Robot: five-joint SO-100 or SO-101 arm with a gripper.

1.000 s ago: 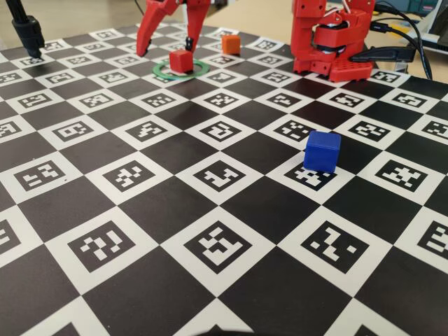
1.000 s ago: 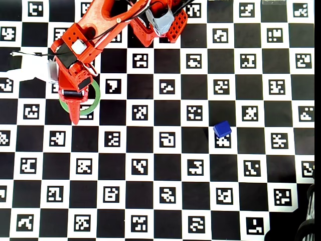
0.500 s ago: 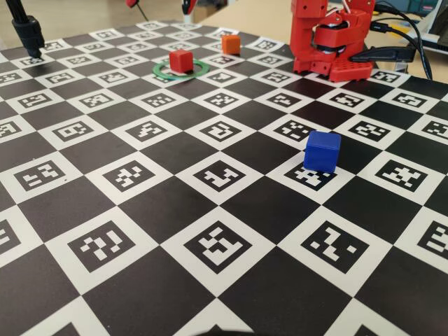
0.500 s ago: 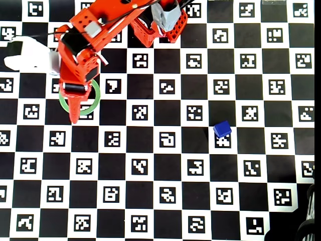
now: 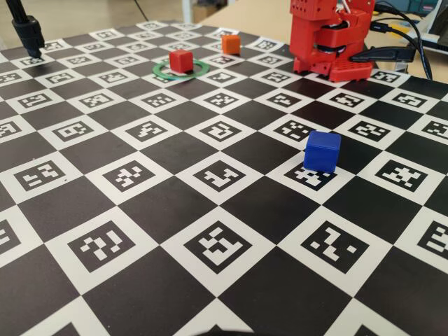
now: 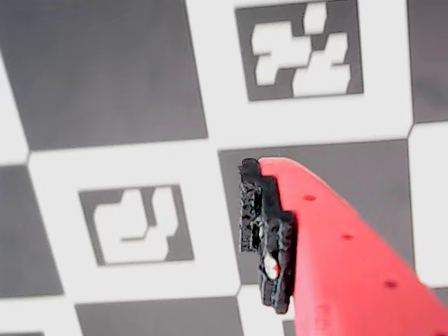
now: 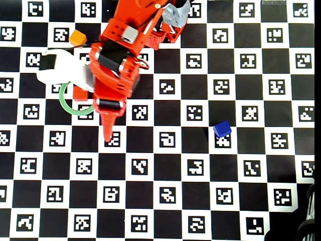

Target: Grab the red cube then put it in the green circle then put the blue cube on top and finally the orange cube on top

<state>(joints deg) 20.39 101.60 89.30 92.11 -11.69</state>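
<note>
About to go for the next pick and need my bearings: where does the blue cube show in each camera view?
Fixed view: the blue cube sits right of centre, in the foreground.
Overhead view: the blue cube is right of centre, mid-height.
Wrist view: not in it; only checkerboard and one red finger show.
Shared landmark: the green circle holding the red cube, at upper left in the fixed and overhead views.

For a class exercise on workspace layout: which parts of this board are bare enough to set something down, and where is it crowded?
Free: the near half, in front of the blue cube. Crowded: the far edge, with the red cube inside the green circle, the orange cube and the arm's base.
</note>
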